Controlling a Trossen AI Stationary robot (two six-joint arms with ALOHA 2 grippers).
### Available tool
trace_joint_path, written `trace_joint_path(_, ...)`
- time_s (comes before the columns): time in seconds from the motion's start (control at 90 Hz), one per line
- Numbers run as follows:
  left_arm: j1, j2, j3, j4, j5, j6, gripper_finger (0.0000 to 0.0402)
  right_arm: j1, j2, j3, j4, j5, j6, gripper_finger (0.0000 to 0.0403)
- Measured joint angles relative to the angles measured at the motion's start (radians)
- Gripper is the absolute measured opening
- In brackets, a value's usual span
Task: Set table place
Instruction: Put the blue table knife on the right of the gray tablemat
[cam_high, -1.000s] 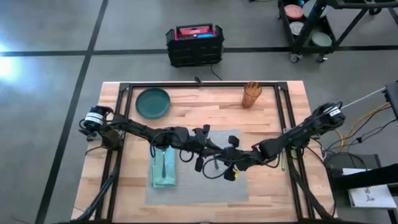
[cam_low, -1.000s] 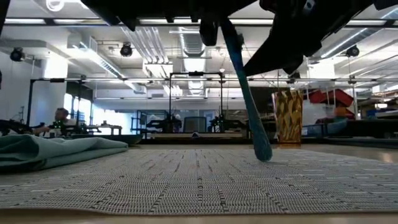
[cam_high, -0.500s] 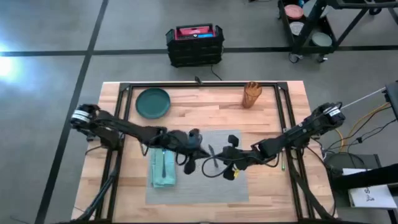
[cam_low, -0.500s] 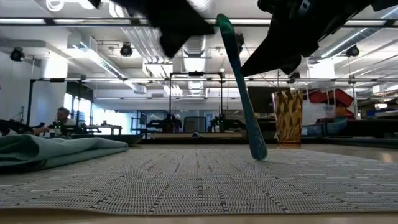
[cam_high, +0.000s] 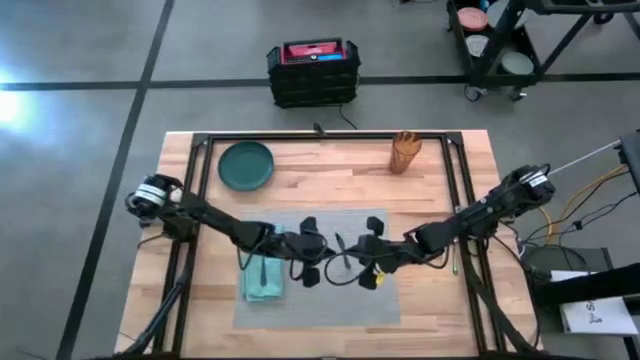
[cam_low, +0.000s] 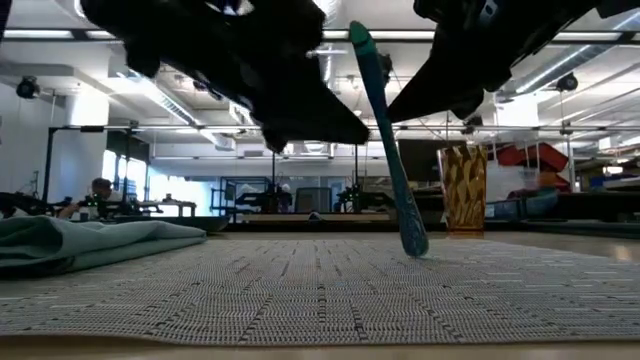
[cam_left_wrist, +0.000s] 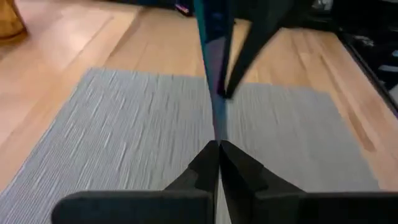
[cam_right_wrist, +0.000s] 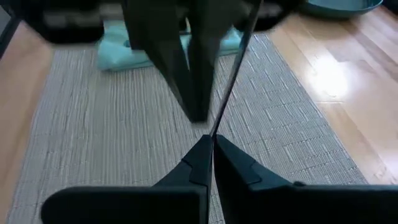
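**Leaning utensil, two sets of jaws crowding it**

Around me is a grey concrete floor and a plank worktop (cam_high: 440, 190) in a black frame. The mat (cam_high: 300, 305) lies in the middle of it toward the near edge. A teal napkin (cam_high: 262, 285) sits on the mat's left part, and a green plate (cam_high: 246, 165) and an amber cup (cam_high: 405, 152) stand well apart at the far side.

Both my arms meet over the mat's centre. My right jaws are closed on a thin teal utensil (cam_low: 385, 140), which stands tilted with its lower end touching the weave. My left jaws are drawn together to a slit just beside it, in line with the shaft. I cannot tell whether they pinch it too.

As I judge it, the utensil is what could go wrong:
- It leans on one small contact point, so if my right jaws let go before it lies flat, it will topple and may skid off the mat.
- If I push down while the tip is caught in the weave, the mat could drag or wrinkle.
- My two wrists are very close, so a sideways move by the left could knock the shaft or hit the right fingers.
- If both jaws grip and pull apart, the utensil could twist loose.
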Motion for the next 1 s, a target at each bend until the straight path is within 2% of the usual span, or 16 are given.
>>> trace_joint_path(0.233,0.001,0.031,0.066,-0.038,-0.003,0.078,0.0,0.001,0.0,0.0,0.003,-0.014,-0.003,0.0)
trace_joint_path(1.0,0.006,0.031,0.07,-0.053,0.002,0.119,0.0,-0.008,0.059,0.0,0.019,-0.022,0.01,0.0)
